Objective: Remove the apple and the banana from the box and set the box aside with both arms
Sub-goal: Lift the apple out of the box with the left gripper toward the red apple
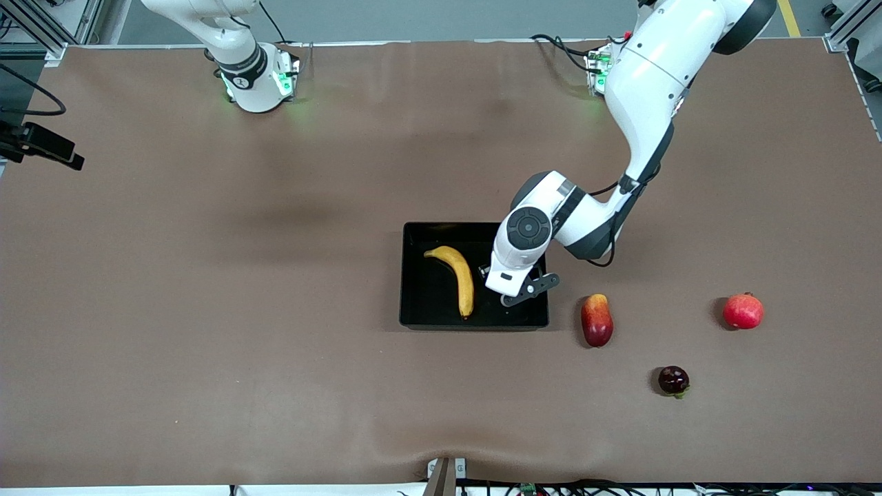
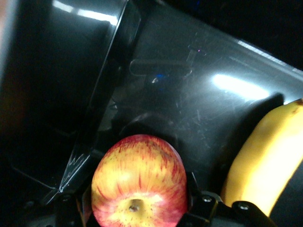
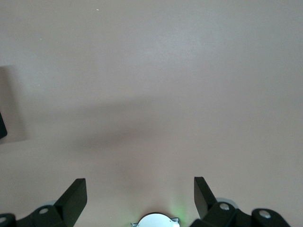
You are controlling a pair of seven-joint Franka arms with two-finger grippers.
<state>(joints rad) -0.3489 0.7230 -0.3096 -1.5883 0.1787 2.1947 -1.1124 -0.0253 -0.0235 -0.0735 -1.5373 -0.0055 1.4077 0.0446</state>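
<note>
The black box (image 1: 428, 306) lies mid-table with the yellow banana (image 1: 459, 277) in it. My left gripper (image 1: 511, 291) is down inside the box, beside the banana toward the left arm's end. In the left wrist view it (image 2: 138, 201) is shut on the red apple with yellow streaks (image 2: 138, 179), just above the glossy box floor (image 2: 199, 99), with the banana (image 2: 267, 168) alongside. The hand hides the apple in the front view. My right gripper (image 3: 140, 198) is open and empty over bare brown table; it is at the far left edge of the front view and waits.
On the table toward the left arm's end lie an oblong red-yellow fruit (image 1: 597, 319) close to the box, a plain red round fruit (image 1: 743, 311), and a dark purple fruit (image 1: 673, 380) nearer the front camera.
</note>
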